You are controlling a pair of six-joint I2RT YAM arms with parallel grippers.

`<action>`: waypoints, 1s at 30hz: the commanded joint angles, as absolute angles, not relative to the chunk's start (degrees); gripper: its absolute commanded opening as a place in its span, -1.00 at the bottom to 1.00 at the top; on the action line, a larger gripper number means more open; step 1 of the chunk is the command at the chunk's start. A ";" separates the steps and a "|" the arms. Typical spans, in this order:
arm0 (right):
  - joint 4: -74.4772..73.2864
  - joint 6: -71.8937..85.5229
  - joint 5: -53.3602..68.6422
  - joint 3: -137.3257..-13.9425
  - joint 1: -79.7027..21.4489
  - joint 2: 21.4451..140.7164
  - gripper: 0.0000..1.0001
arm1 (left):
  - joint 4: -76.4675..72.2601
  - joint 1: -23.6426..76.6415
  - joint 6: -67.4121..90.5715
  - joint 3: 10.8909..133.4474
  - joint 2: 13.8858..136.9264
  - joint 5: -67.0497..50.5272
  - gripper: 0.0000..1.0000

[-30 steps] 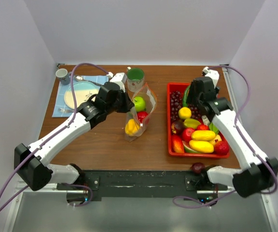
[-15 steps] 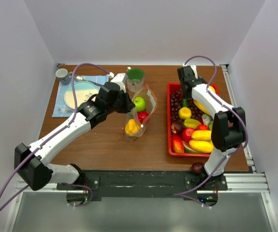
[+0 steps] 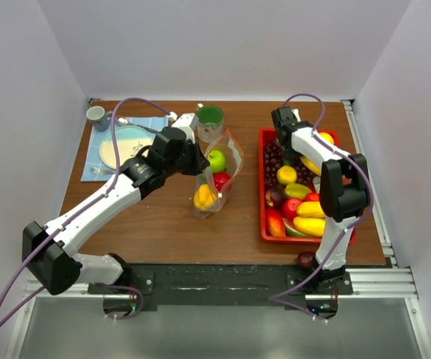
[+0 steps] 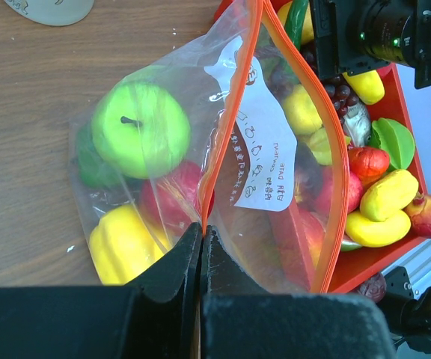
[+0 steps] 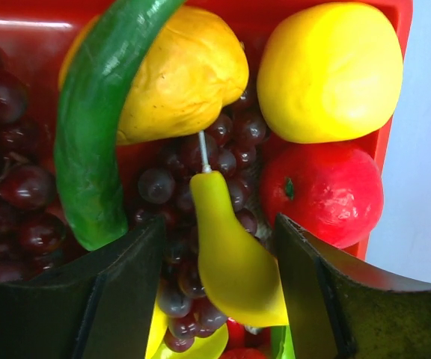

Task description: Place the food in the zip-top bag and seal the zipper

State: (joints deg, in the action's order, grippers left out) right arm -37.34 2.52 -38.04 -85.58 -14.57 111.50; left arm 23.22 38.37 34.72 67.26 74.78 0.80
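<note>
Zip-top bag, zipper tight between the left claw tips

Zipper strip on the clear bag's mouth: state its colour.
The zipper is orange-red, best seen in the left wrist view.

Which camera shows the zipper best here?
Left wrist: the zipper fills the frame, both sides spread open and meeting at the top of the view, while the left gripper pinches only one. Top external shows the zipper only as a thin orange outline. Right wrist shows none of it.
</note>
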 commanded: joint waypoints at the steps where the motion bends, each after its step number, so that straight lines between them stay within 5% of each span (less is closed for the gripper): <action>1: -39.02 2.46 -39.81 -88.50 -13.71 110.83 0.18 | 21.88 38.06 33.31 68.55 73.30 0.26 -1.00; 11: -45.51 4.30 -42.01 -91.40 -13.62 108.29 -0.65 | 21.88 37.88 33.31 68.38 73.04 0.35 -1.00; 23: -58.26 8.69 -38.86 -96.06 -13.80 97.57 -0.87 | 21.01 37.79 33.84 67.94 73.39 0.35 -1.00; 30: -54.77 13.79 -17.42 -94.92 -15.73 82.39 -0.87 | 20.83 37.71 34.45 67.76 73.39 0.35 -1.00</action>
State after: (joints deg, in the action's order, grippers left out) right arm -56.12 9.52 -30.68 -93.97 -14.00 91.37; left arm 23.18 38.26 34.74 67.26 74.76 0.69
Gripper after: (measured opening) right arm 0.332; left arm 0.021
